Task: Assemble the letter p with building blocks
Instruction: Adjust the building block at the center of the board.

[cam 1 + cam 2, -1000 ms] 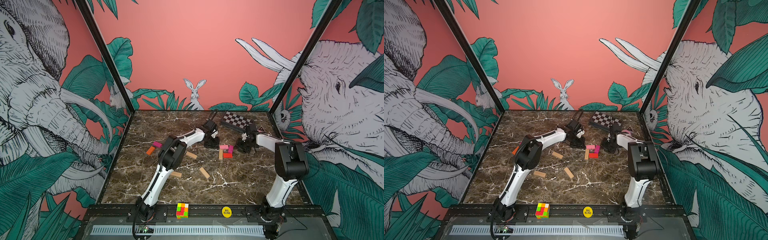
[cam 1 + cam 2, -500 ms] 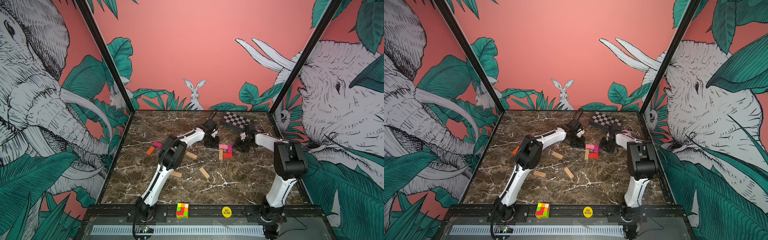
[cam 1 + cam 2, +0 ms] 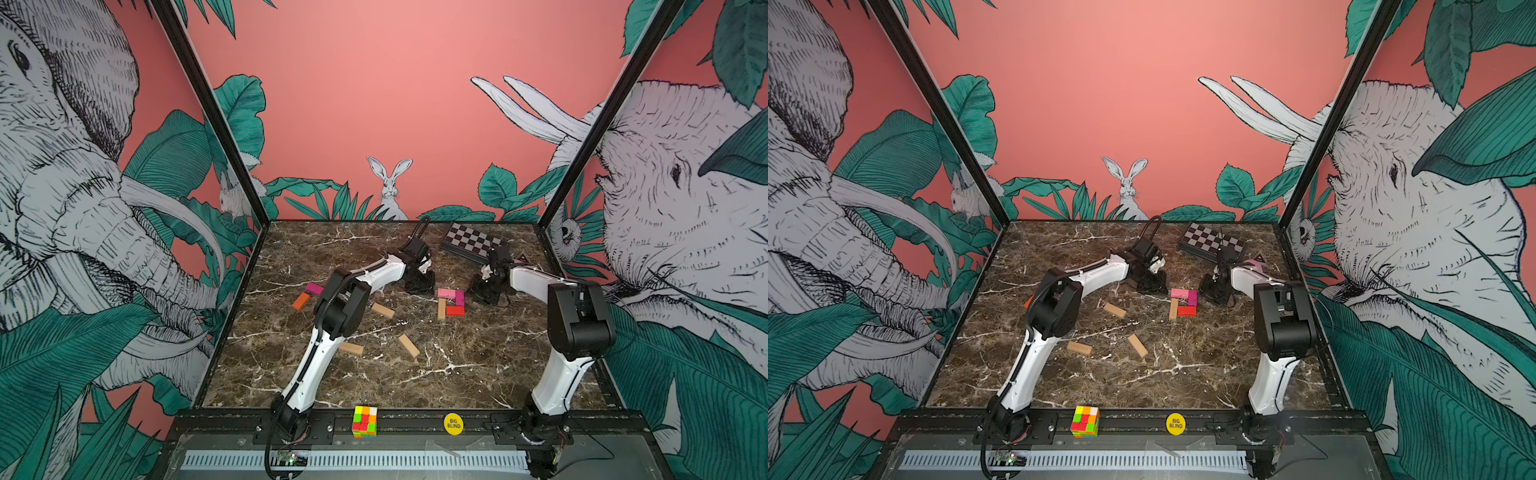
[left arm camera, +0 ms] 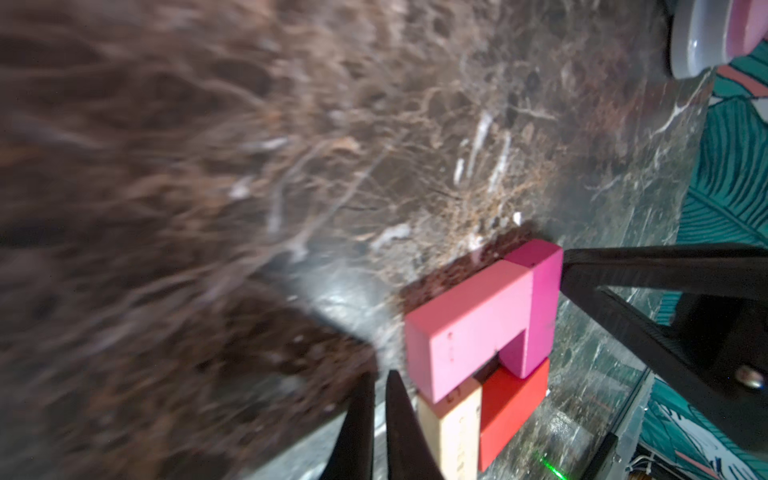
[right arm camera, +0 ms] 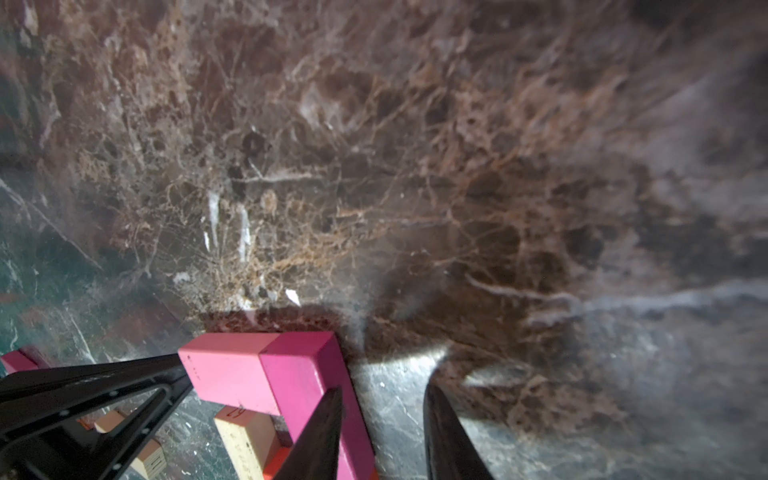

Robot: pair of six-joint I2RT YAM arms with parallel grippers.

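Four building blocks lie joined on the marble: pink (image 3: pixel 446 293), magenta (image 3: pixel 459 297), red (image 3: pixel 455 310) and tan (image 3: pixel 441 308). My left gripper (image 3: pixel 419 286) stands low just left of them. In the left wrist view it (image 4: pixel 380 382) is shut and empty, right beside the pink block (image 4: pixel 465 328) and tan block (image 4: pixel 455 428). My right gripper (image 3: pixel 484 293) stands at their right. In the right wrist view it (image 5: pixel 384 395) is open with bare marble between the jaws, one finger against the magenta block's (image 5: pixel 307 374) outer side.
Loose tan blocks (image 3: pixel 382 310) (image 3: pixel 409 345) (image 3: pixel 351 348) lie mid-table. An orange block (image 3: pixel 301 301) and a magenta block (image 3: pixel 314 288) sit at the left. A checkered box (image 3: pixel 473 243) lies at the back right. A puzzle cube (image 3: pixel 365 422) and a yellow disc (image 3: pixel 453 423) rest on the front rail.
The right gripper has shifted slightly beside the joined blocks. The left arm has shifted slightly left, away from the blocks, and the magenta block now sits square against the pink one.
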